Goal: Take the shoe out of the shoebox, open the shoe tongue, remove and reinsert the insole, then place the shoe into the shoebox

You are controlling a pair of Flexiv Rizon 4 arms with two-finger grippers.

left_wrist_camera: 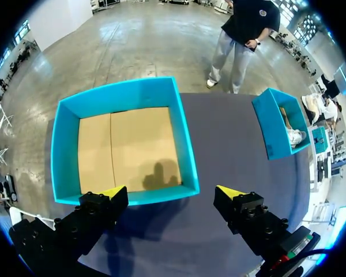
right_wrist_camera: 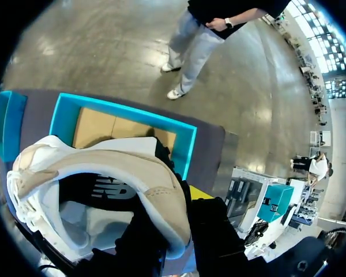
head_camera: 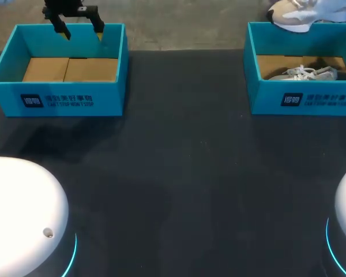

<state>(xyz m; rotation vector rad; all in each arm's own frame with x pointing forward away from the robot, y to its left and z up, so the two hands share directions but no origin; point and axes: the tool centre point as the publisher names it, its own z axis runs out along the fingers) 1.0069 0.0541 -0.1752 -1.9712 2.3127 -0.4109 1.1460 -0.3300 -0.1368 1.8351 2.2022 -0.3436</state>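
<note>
A dark desk (head_camera: 184, 173) is seen from above. Toward its far edge, two blue boxes are set well apart. In the left shoebox (head_camera: 63, 98) a cardboard floor is shown. The left pincer (head_camera: 82, 33) is held over its far wall, fingers spread wide. In the right shoebox (head_camera: 300, 101) a grey laced shoe (head_camera: 308, 73) is lying. Beyond and above it, a beige-and-white shoe (right_wrist_camera: 104, 167) is held aloft, clamped at its collar by the right pincer (right_wrist_camera: 176, 210).

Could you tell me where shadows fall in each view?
Left wrist view: a dark shadow on the cardboard floor of the empty shoebox, ahead of the left end effector. Head view: soft shadow on the table before it. Right wrist view: the held shoe is dark inside.
</note>
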